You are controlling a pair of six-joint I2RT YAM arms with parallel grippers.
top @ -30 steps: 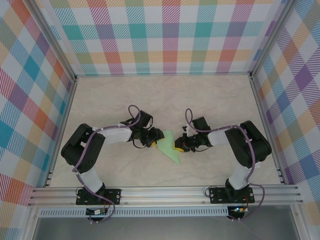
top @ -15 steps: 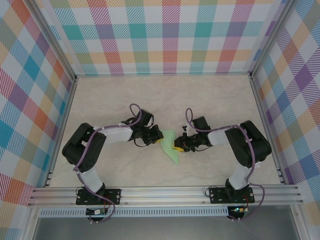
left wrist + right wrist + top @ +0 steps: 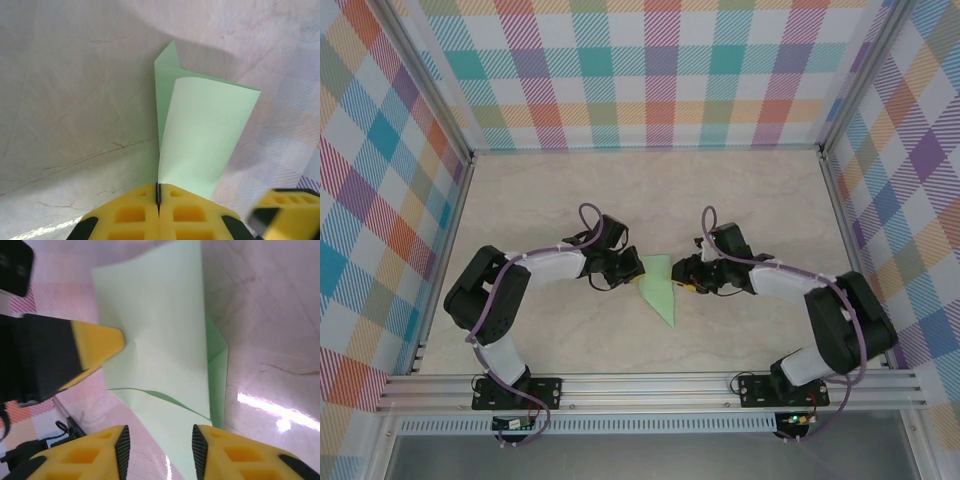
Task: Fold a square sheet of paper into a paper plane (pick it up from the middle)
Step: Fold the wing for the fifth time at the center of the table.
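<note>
The mint-green sheet of paper [image 3: 661, 287] lies mid-table, folded into a pointed, dart-like paper plane with its tip toward the near side. My left gripper [image 3: 633, 272] is at its left edge. In the left wrist view the yellow fingers [image 3: 135, 215] are shut on the paper [image 3: 200, 135], pinching its edge in the seam between them. My right gripper [image 3: 686, 283] is at the paper's right side. In the right wrist view it [image 3: 160, 450] stands open, with the folded paper [image 3: 160, 335] running down between its fingers unclamped. A loose flap lifts slightly there.
The marbled tabletop [image 3: 750, 200] is walled by aluminium posts and plaid panels [image 3: 650, 70]. The near rail [image 3: 650, 385] carries both arm bases. The left gripper's yellow finger [image 3: 97, 347] shows in the right wrist view, touching the paper.
My left gripper has shut on the paper's left edge. My right gripper has opened and let go of it, and the right arm's elbow has swung out to the right.
</note>
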